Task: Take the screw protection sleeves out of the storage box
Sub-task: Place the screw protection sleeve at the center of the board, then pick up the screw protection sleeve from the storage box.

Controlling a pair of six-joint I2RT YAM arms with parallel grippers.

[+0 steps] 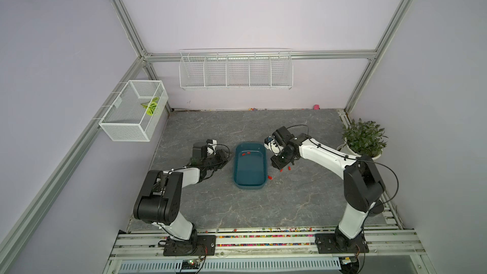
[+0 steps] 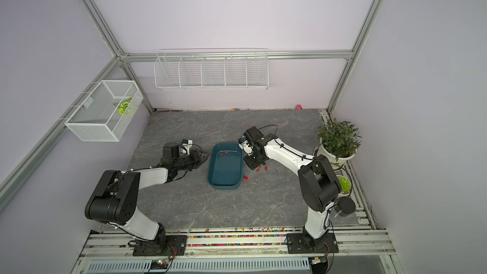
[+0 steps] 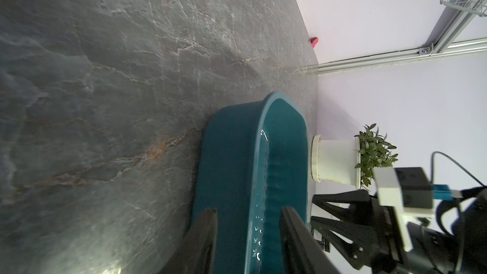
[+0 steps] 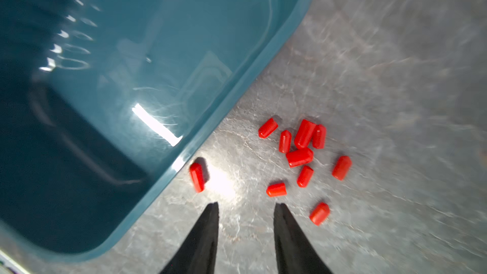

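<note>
Right wrist view: right jaws apart and empty over screw protection sleeves [image 4: 299, 156] on the bench [image 4: 395, 75], arm [image 1: 324, 154] bent down; left jaws are open beside the storage box [image 3: 232, 154] wall.

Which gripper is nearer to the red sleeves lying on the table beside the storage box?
Right. The right gripper hovers open just short of the sleeves on the table. The left gripper is across the storage box from them, open beside its far wall.
</note>
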